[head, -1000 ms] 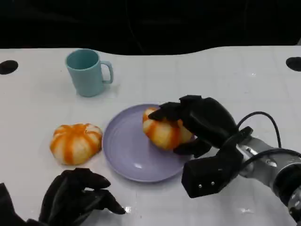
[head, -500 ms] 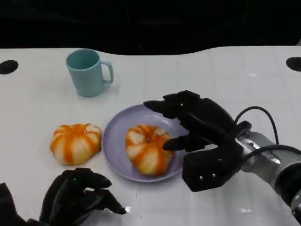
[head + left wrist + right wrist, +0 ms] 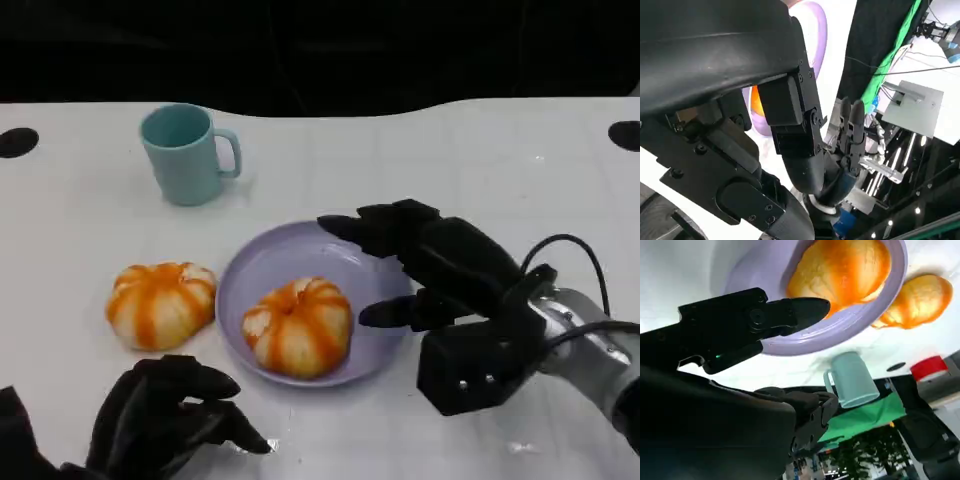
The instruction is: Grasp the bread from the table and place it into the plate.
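Head view: a bread (image 3: 298, 327) is seen lying in the plate (image 3: 380, 290), toward the plate's 7 o'clock side. The right hand (image 3: 425, 265) is held over the plate's 3 o'clock rim, fingers spread, nothing gripped, clear of the bread. A second bread (image 3: 160, 303) is seen on the table (image 3: 500, 170) just beside the plate at 9 o'clock. A mug (image 3: 185, 153) is placed at 11 o'clock from the plate, well apart, handle to 3 o'clock. The left hand (image 3: 165, 420) is seen at 7 o'clock from the plate, fingers curled inward, nothing held.

Left wrist view: the left hand's shell and fingers (image 3: 790, 120) are seen close up. A strip of plate (image 3: 817, 30) and a sliver of orange bread (image 3: 757, 100) are visible past them. Grip state cannot be told from here.

Right wrist view: the right fingers (image 3: 755, 322) are seen extended beside the plate (image 3: 840, 332), apart from the bread (image 3: 840, 270) in it. The second bread (image 3: 915, 297) and mug (image 3: 852, 380) are seen beyond.
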